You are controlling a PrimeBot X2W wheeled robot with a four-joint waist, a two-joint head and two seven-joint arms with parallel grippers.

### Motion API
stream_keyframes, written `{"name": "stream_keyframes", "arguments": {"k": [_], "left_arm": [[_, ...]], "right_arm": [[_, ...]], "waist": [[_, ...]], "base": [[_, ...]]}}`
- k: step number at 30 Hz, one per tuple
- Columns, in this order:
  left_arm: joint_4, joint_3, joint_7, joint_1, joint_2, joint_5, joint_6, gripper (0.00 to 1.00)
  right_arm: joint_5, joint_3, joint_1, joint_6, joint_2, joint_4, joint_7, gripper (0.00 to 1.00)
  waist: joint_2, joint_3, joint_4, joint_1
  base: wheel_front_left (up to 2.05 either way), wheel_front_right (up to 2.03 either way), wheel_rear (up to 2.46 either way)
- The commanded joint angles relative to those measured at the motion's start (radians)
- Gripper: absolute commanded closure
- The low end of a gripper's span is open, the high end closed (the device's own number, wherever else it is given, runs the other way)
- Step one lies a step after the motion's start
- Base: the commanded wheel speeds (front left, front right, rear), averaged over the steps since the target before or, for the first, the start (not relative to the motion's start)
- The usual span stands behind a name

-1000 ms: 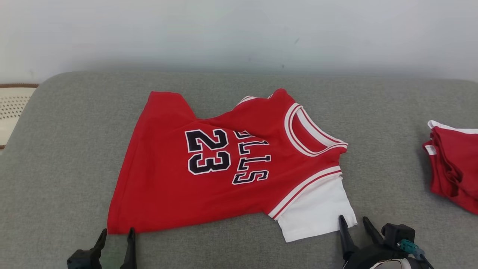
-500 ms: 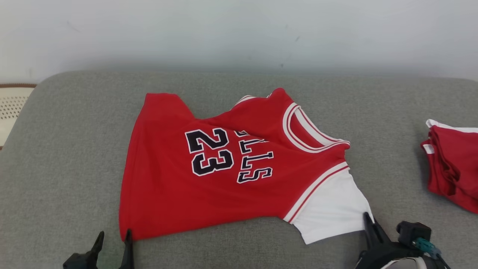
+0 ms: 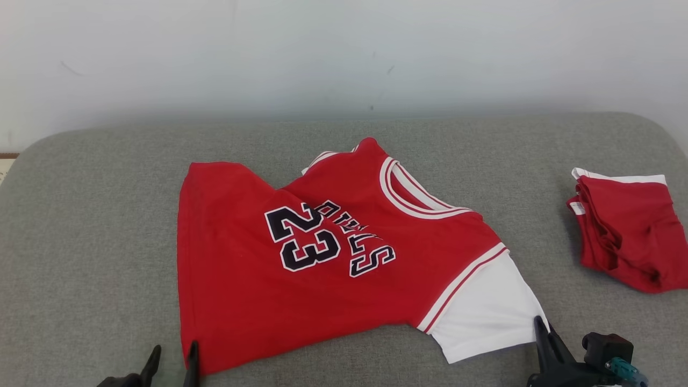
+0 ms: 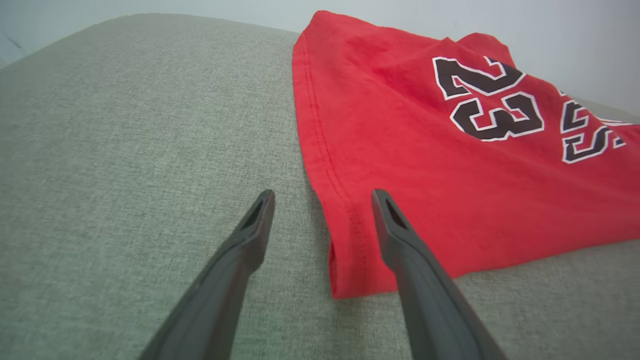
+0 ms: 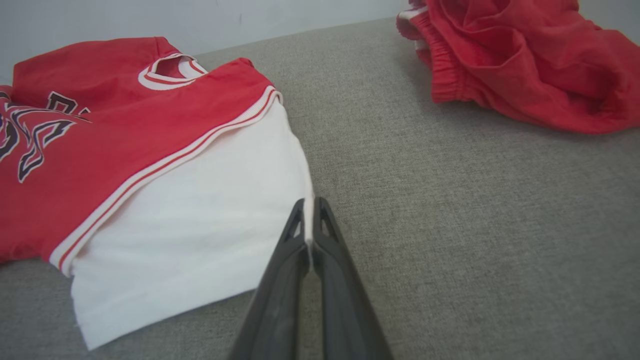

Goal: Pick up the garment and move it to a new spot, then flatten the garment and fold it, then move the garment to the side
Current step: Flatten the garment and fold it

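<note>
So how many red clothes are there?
2: the jersey in the middle, and a crumpled red bundle at the right, which may hide more.

jersey [image 3: 242, 301]: red body. "23" [image 3: 303, 239] and the lettering are black with a white outline. sleeve [image 3: 484, 317] is plain white. collar [image 3: 398, 193] and armhole trim are white with thin red stripes. other garment [image 3: 629, 236]: same red, white band on the far edge. cushion [image 3: 97, 226]: mid grey, fine woven fleck. wall [image 3: 322, 54]: pale grey-white with a few dark specks. left gripper [image 3: 175, 346] and right gripper [image 3: 538, 322]: dark grey, near black. plug [image 3: 618, 368] on the right one: teal.
</note>
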Motion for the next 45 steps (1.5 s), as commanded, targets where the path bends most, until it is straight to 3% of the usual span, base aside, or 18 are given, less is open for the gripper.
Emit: {"name": "stream_keyframes", "arguments": {"k": [1, 8, 24, 25, 27, 28, 29, 45], "left_arm": [[0.004, -0.002, -0.006, 0.021, 0.001, -0.006, -0.007, 0.00], [0.019, -0.033, -0.006, 0.049, 0.000, -0.114, -0.056, 0.00], [0.055, -0.128, -0.003, 0.024, -0.002, -0.182, -0.064, 0.00], [0.043, -0.126, -0.003, 0.026, -0.002, -0.186, -0.064, 0.11], [0.021, -0.137, -0.003, 0.036, 0.001, -0.190, -0.064, 0.51], [0.014, -0.142, -0.004, 0.042, 0.004, -0.192, -0.064, 0.95], [0.011, -0.144, -0.004, 0.047, 0.009, -0.195, -0.064, 1.00], [-0.064, -0.219, -0.004, 0.067, 0.089, -0.193, -0.065, 1.00]], "right_arm": [[-0.001, -0.002, 0.003, -0.001, -0.007, -0.001, 0.000, 1.00], [-0.011, -0.004, -0.009, -0.001, 0.001, -0.003, 0.000, 1.00], [0.007, 0.034, -0.048, -0.001, 0.004, -0.014, 0.000, 1.00], [0.009, 0.035, -0.050, -0.001, 0.002, -0.016, 0.000, 1.00], [0.010, 0.036, -0.050, -0.001, 0.000, -0.019, 0.000, 1.00], [0.011, 0.036, -0.048, -0.001, -0.001, -0.019, 0.000, 1.00], [0.011, 0.036, -0.047, -0.001, -0.001, -0.019, 0.000, 1.00], [0.002, 0.016, -0.048, -0.001, 0.008, -0.022, 0.000, 1.00]], "waist": [[0.0000, 0.001, -0.001, -0.0001], [0.0000, 0.001, -0.010, -0.0001], [0.0000, 0.030, -0.032, -0.0001], [0.0000, 0.031, -0.032, -0.0001], [0.0000, 0.032, -0.033, -0.0001], [0.0000, 0.031, -0.033, -0.0001], [0.0000, 0.029, -0.033, -0.0001], [0.0000, 0.006, 0.008, -0.0001]], "base": [[0.00, 0.00, 0.00], [0.00, 0.00, 0.00], [0.00, 0.00, 0.00], [0.00, 0.00, 0.00], [0.00, 0.00, 0.00], [0.00, 0.00, 0.00], [0.00, 0.00, 0.00], [0.00, 0.00, 0.00]]}}
